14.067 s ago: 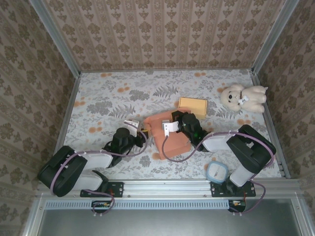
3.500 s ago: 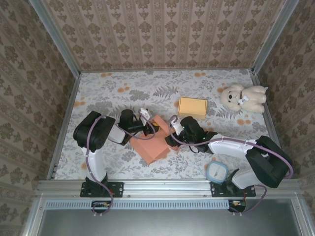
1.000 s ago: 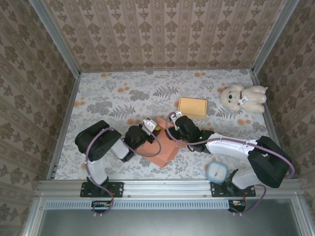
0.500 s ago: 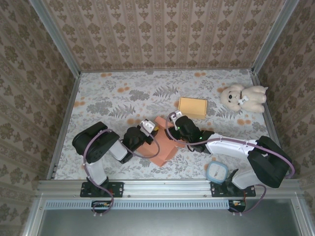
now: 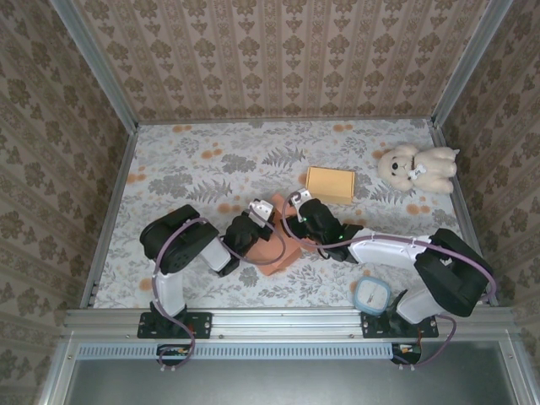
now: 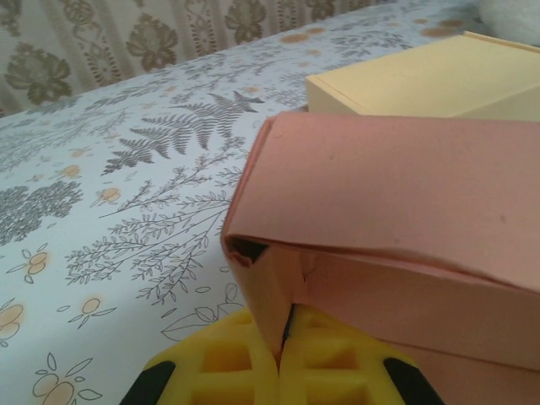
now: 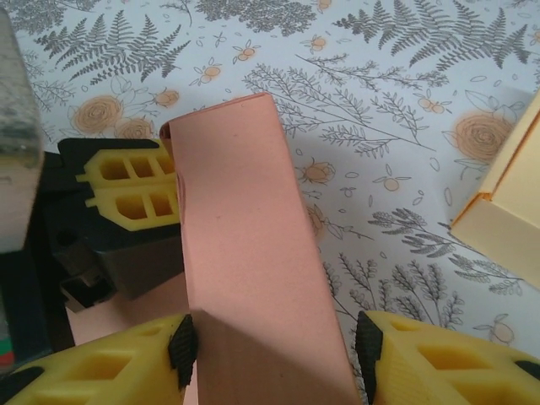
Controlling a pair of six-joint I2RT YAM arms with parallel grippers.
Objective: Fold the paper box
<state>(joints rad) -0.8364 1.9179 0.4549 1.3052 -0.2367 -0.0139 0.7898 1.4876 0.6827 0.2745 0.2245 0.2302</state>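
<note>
While the salmon-pink paper box point(image 5: 272, 246) lies half-formed at the middle of the floral table point(image 5: 194, 169), both arms crowd in on it from either side, and that closeness is the first hazard. From the left wrist camera, the left claw point(image 6: 283, 354) is pinched tight, its yellow fingers pressed together on the thin lower edge of a hollow, rolled-over wall. The right claw point(image 7: 274, 354) straddles that same raised wall from the far end, with a black pad against each face, so I judge that it is gripping the wall rather than merely bracketing it. The wall is not yet tucked down, so the fold seems about halfway done. Because two grips share one strip of paper, any pull that is not matched could tear the sheet at the small crease beside the left fingers, or crush the hollow roll flat where it should stay square. If either claw lets go early, the springy paper will likely unroll and undo the fold. The left claw's fingers sit just beside the wall in the right wrist view, so a small inward move might knock the two claws together. Nothing pins the base, so a sideways push could slide the box toward the closed yellow cardboard box point(image 5: 330, 184) nearby. The plush bear point(image 5: 418, 167) and the blue-rimmed container point(image 5: 372, 295) lie well apart from the work.
</note>
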